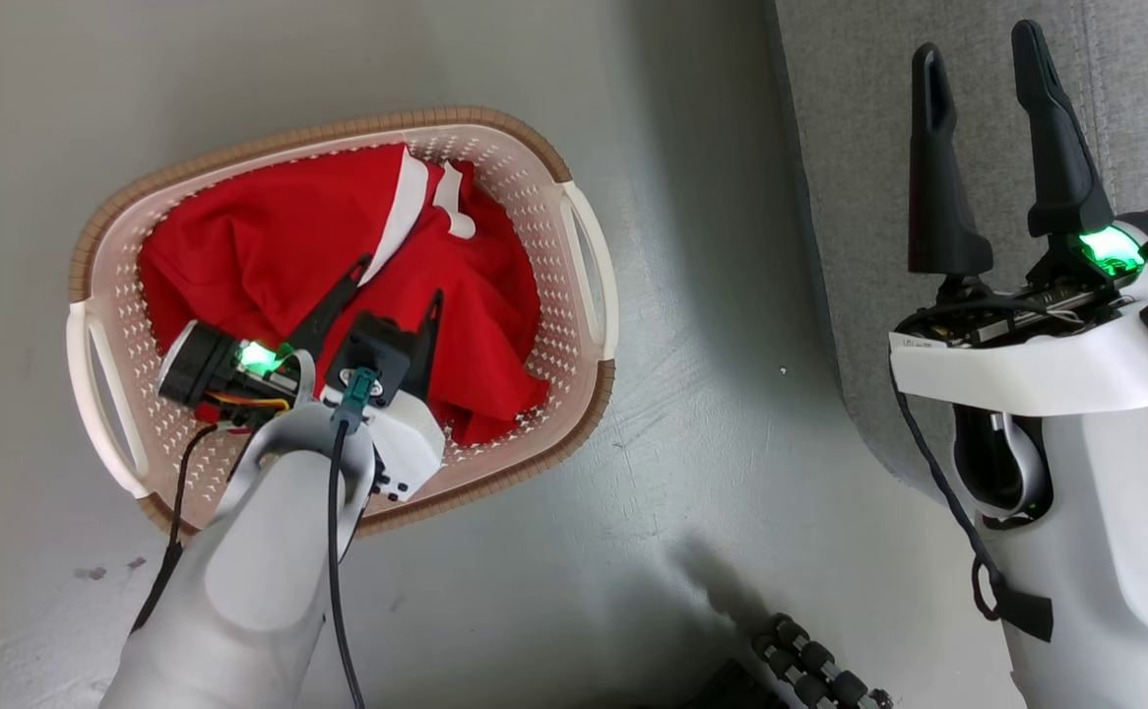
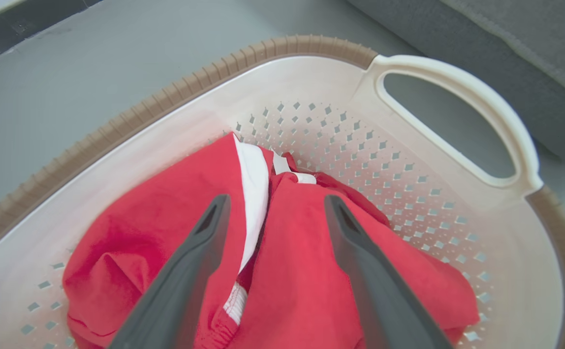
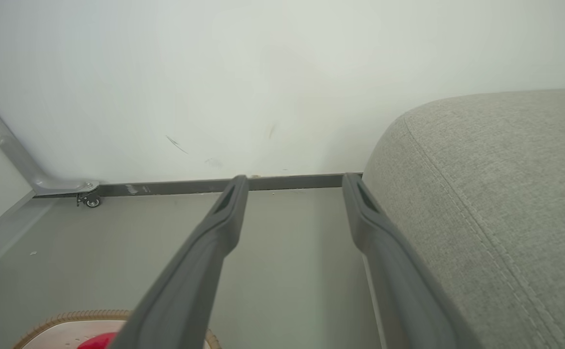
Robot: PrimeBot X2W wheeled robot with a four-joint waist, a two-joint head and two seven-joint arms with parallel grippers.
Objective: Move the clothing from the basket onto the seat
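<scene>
The left pincer (image 2: 277, 199) hangs inside the basket (image 1: 338, 128), its two dark fingers spread wide with nothing between them and their tips aimed down at the clothing (image 1: 269, 236). The fingers straddle a fold where a strip of white trim (image 2: 253, 184) runs between two red swells. Whether the tips touch the cloth I cannot tell. The wide spread looks chosen so the fingers can sink on either side of that ridge and gather a thick bunch in one closing, rather than nip a single layer.

The red garments lie heaped in the basket, filling most of it and leaving the perforated bottom bare along the robot's side. The task appears barely begun, since the part of the seat (image 1: 860, 118) in view carries no garment.

The basket stands on the grey floor (image 1: 712, 295), with one side handle (image 2: 457, 92) turned toward the seat across a strip of floor. The right pincer (image 1: 978, 41), also spread and empty, is held well away from the basket over the seat's edge. It is probably parked there to stay out of the left arm's lifting path.
</scene>
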